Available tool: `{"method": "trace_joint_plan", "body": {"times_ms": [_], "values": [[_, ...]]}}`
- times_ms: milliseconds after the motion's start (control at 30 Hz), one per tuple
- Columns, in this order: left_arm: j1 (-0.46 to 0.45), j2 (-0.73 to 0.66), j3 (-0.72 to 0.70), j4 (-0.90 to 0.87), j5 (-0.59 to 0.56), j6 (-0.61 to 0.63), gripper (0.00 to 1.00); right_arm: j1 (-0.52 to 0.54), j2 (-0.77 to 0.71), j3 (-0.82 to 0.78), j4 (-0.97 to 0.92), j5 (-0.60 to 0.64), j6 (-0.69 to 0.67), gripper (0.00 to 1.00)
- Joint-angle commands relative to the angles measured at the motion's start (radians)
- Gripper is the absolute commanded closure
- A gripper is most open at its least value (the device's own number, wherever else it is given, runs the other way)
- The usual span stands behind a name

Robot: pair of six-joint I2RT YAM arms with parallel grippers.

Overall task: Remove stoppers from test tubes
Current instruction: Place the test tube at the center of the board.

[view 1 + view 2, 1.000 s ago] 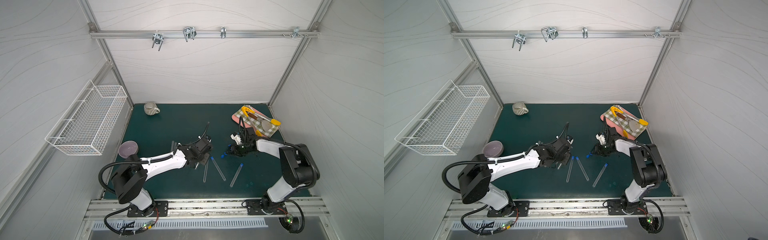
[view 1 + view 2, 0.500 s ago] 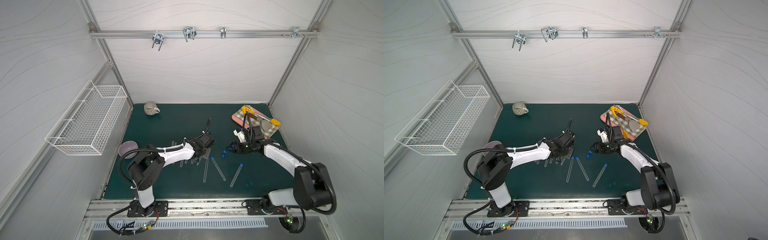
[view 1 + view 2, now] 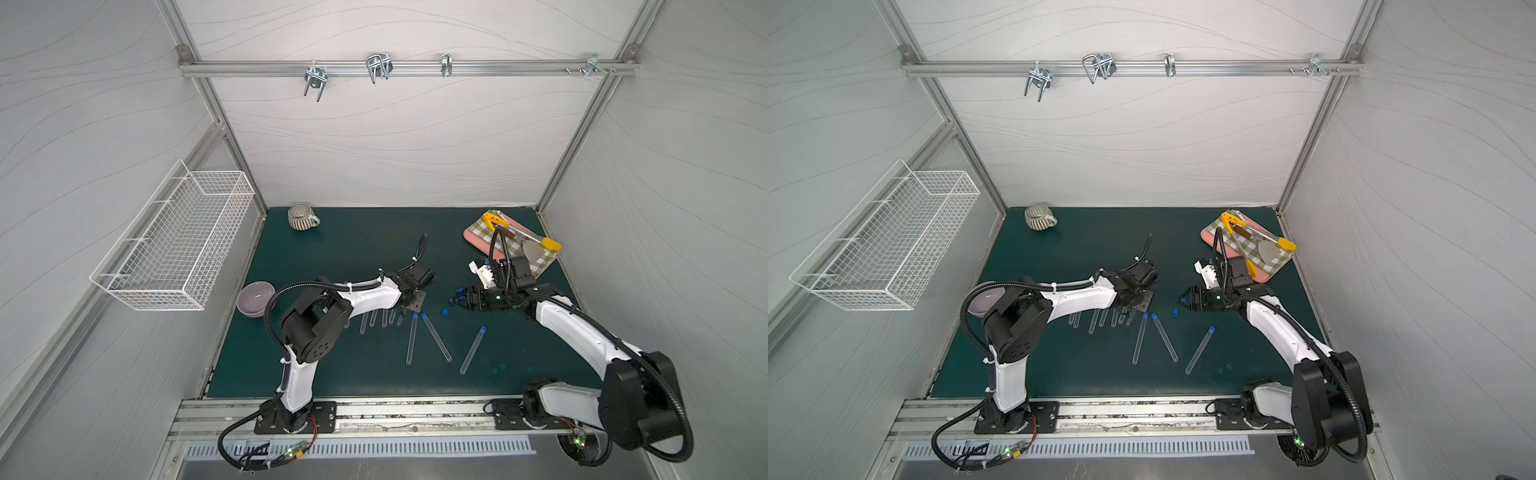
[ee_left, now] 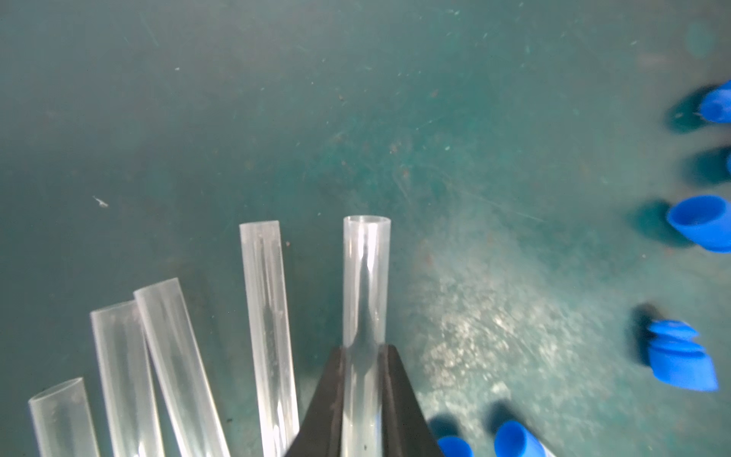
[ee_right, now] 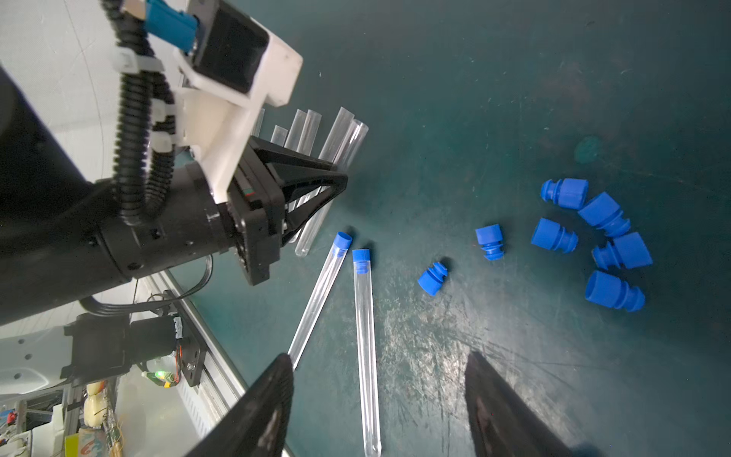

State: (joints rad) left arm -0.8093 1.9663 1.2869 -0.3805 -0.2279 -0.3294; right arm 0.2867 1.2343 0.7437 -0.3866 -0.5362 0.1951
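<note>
Left wrist view: left gripper [image 4: 363,350] clamped on held tube [image 4: 366,277]; mouth open, no stopper; mouth end protrudes past jaws, likely so other arm could reach plug. Uncapped tubes [image 4: 265,300] fan just beside it on green mat [image 4: 356,118], probably done pile. Right wrist view: right gripper [image 5: 378,356] jaws apart, empty, over mat. Loose stoppers [image 5: 601,241] clustered nearby, clear of tubes, likely drop spot. Capped tubes [image 3: 411,338], three in both top views, lie between arms, awaiting turn.

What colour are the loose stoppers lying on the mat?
Bright blue; the stoppers show best in the right wrist view.
</note>
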Motion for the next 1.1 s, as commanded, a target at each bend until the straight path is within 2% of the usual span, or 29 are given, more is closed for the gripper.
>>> {"method": "trace_joint_plan", "body": {"times_ms": [0, 233, 467, 600, 1067], "values": [[0.013, 0.028, 0.049, -0.027, -0.012, -0.010, 0.83, 0.001, -0.027, -0.010, -0.028, -0.024, 0.001, 0.31], [0.019, 0.042, 0.061, -0.037, -0.009, -0.015, 0.77, -0.027, -0.082, -0.013, -0.045, -0.022, 0.004, 0.31], [0.021, 0.011, 0.075, -0.064, -0.007, -0.015, 0.59, -0.039, -0.126, -0.016, -0.061, -0.012, 0.005, 0.30], [0.019, -0.045, 0.065, -0.081, -0.012, -0.014, 0.57, -0.041, -0.135, -0.012, -0.072, -0.017, 0.003, 0.30], [-0.081, -0.360, -0.214, -0.085, -0.031, -0.160, 0.53, -0.041, -0.137, -0.044, -0.059, -0.039, 0.013, 0.29]]}}
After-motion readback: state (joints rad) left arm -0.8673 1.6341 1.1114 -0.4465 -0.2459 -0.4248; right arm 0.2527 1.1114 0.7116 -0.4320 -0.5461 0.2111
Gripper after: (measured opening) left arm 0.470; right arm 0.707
